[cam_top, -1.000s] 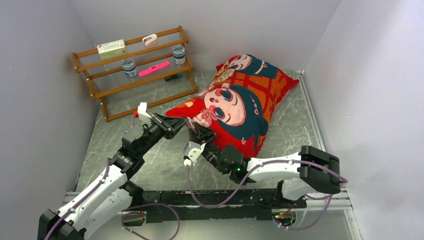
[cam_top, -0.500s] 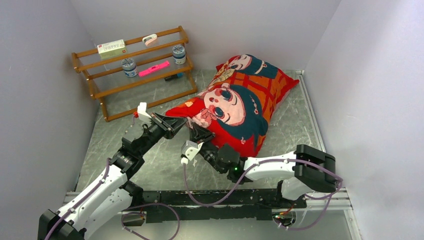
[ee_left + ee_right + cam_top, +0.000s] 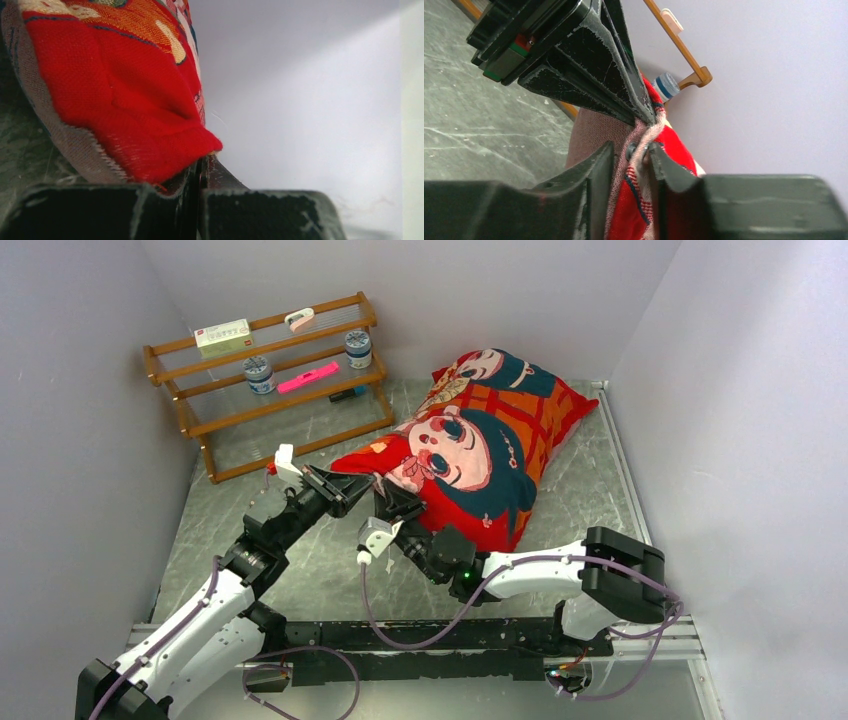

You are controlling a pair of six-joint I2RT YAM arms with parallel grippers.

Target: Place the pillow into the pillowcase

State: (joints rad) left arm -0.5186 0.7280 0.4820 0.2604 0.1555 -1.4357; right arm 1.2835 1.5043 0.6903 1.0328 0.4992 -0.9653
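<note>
The pillowcase (image 3: 480, 450), red with teal-haired cartoon faces, lies plump on the table's back right; the pillow is hidden from view. My left gripper (image 3: 358, 485) is shut on the near left corner of the case, and red cloth (image 3: 125, 90) bulges above the closed jaws (image 3: 200, 165). My right gripper (image 3: 395, 502) sits right beside it at the same corner. Its jaws (image 3: 631, 155) stand partly apart, with the pink-backed hem (image 3: 639, 210) hanging loosely between them. The left gripper's black fingers (image 3: 589, 60) pinch the hem just above.
A wooden rack (image 3: 270, 380) at the back left holds small jars, a pink item and a box. Grey walls close in on the left, back and right. The marbled table top (image 3: 300, 580) lies bare in front of the case.
My right arm has crept a little to the left, bringing its gripper closer to the left gripper. The left arm and the pillowcase have stayed put.
</note>
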